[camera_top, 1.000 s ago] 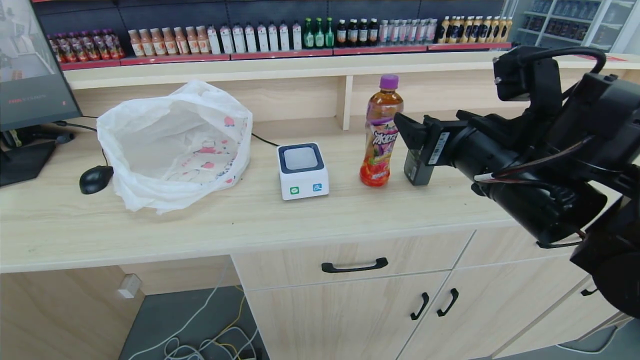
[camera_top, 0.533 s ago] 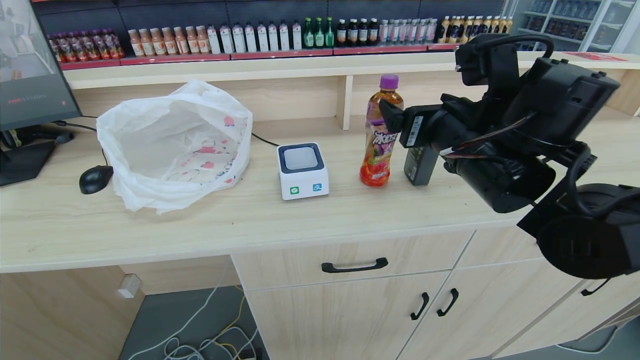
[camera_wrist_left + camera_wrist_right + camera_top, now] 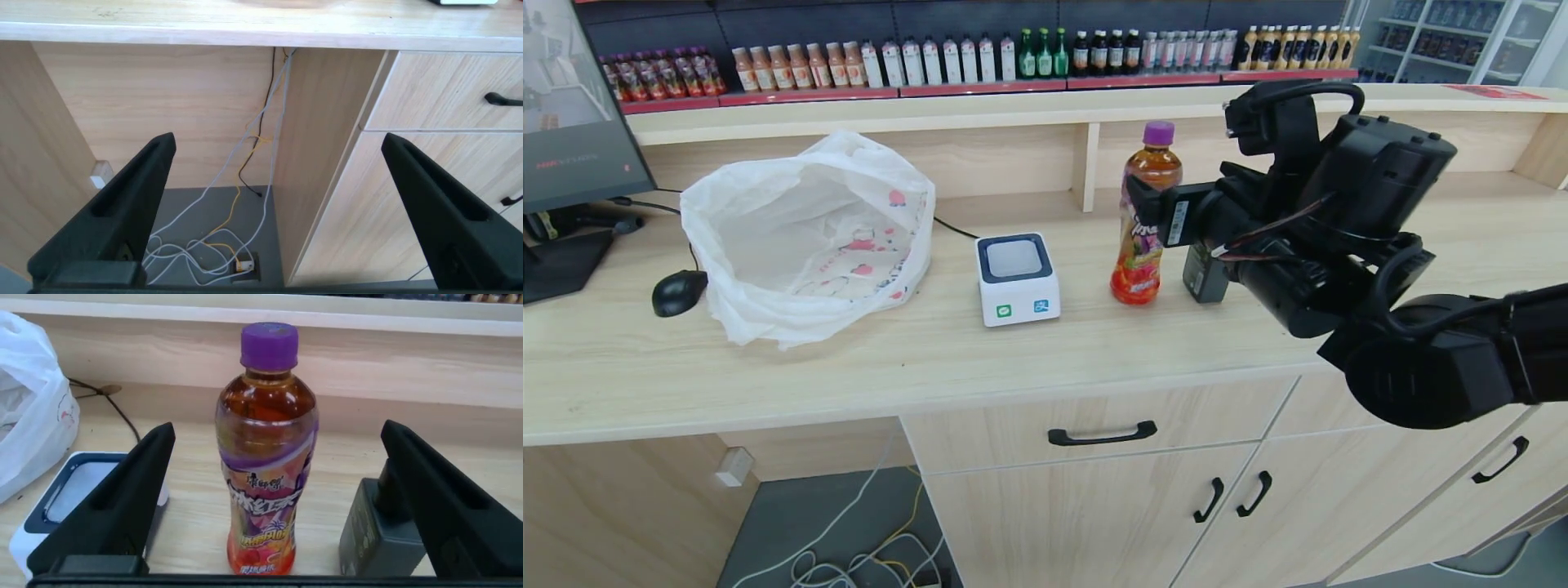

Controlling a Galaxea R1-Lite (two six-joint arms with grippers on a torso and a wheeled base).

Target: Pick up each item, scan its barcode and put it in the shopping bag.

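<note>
Right gripper [image 3: 276,429] — jaws spread — frames the upright drink bottle [image 3: 265,482] (gaps either side); left gripper [image 3: 278,145], jaws spread, hangs in front of the counter edge [image 3: 245,33]

scanner [image 3: 1017,278] between shopping bag [image 3: 809,237] and bottle [image 3: 1143,216].

My head camera looks forward and down on the counter [image 3: 931,359]. My right wrist camera faces the bottle [image 3: 266,465] from near, level with it; both views share the bottle, the scanner [image 3: 73,486] and, I think, an edge of the bag [image 3: 29,392]. My left wrist camera sits low, facing the cupboard [image 3: 163,106] below the counter.
</note>
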